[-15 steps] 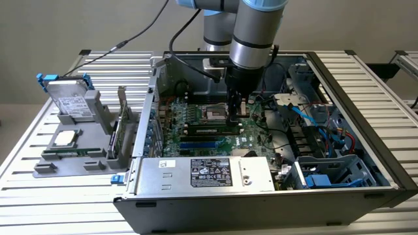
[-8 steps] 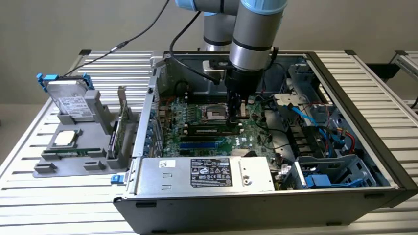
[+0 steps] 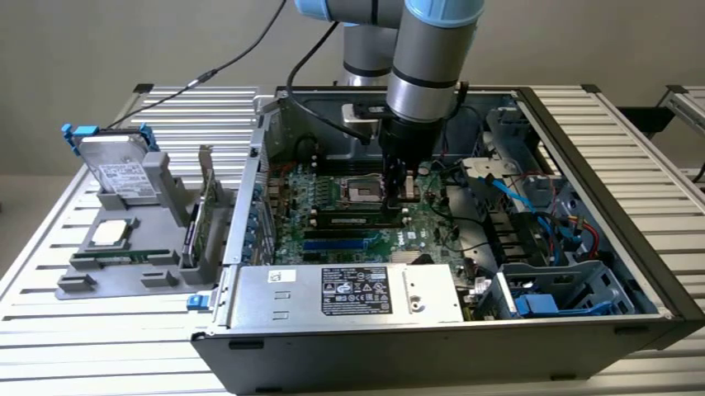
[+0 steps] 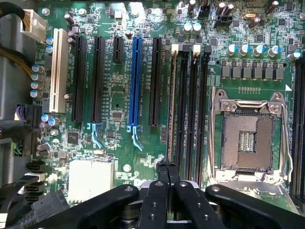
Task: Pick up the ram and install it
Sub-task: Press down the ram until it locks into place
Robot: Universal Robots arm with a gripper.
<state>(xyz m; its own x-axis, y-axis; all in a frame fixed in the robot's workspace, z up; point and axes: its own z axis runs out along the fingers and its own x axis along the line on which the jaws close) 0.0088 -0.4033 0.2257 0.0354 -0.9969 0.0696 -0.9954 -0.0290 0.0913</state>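
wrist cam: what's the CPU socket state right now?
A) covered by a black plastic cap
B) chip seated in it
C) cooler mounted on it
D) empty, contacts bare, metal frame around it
D: the CPU socket shows a bare grid of contacts inside its metal frame, with no chip, cooler or cap on it, beside the black memory slots.

1. A plain beige wall stands behind the work area, bare and evenly lit.
2. The bench is a table of ribbed aluminium slats, pale and slightly shiny under soft, diffuse light.
3. At the exterior view's right edge, part of a second slatted metal frame shows, with a dark block beside it.
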